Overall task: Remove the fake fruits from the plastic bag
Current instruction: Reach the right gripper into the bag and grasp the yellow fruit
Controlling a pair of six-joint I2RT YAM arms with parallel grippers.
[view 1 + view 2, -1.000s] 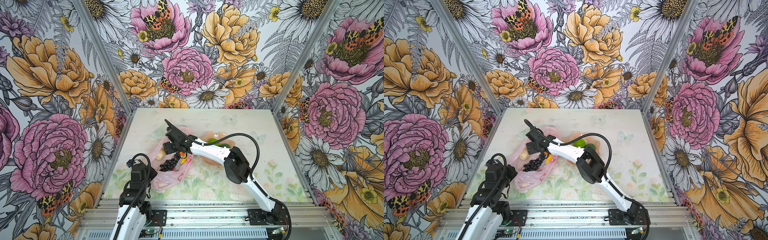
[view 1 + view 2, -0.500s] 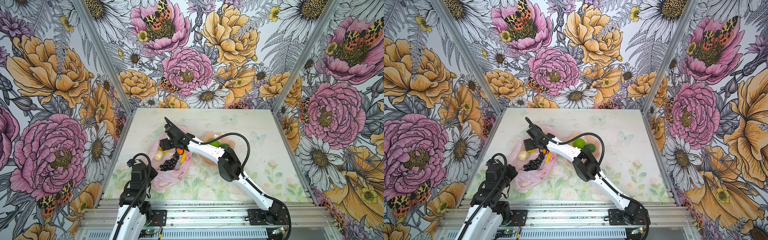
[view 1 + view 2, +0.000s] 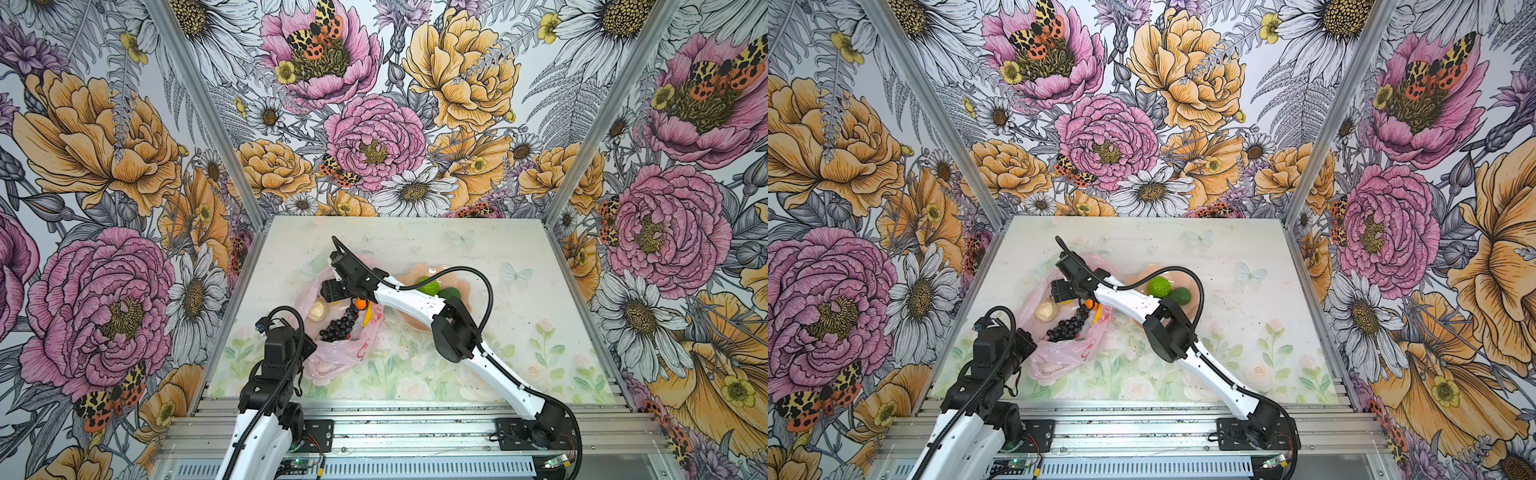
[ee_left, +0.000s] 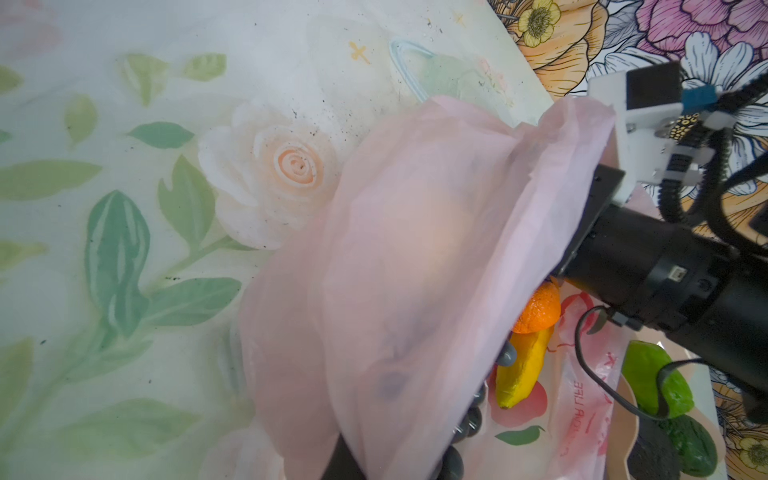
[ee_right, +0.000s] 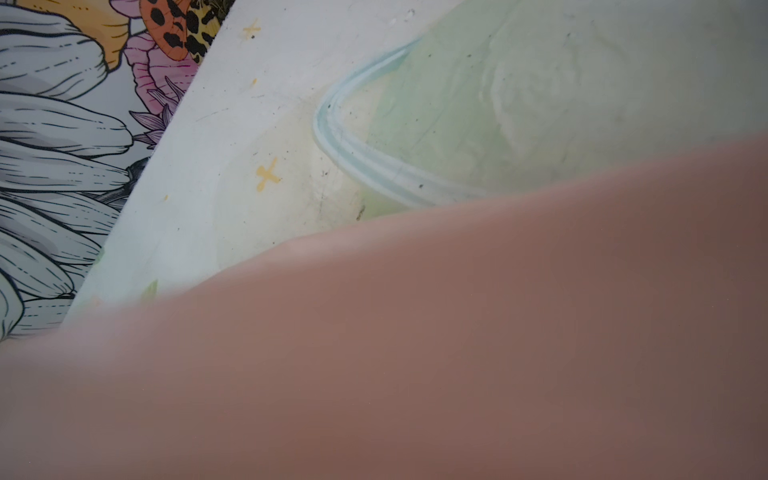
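Inside plastic bag (image 3: 345,353) mouth, couldn't tell right jaws' gap near orange (image 3: 360,304); found left jaws pinching rim. Needed rim taut, film clear.

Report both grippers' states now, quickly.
Left gripper: closed, apparently pinching the edge of the plastic bag.
Right gripper: down in the bag's mouth; open or closed cannot be told.
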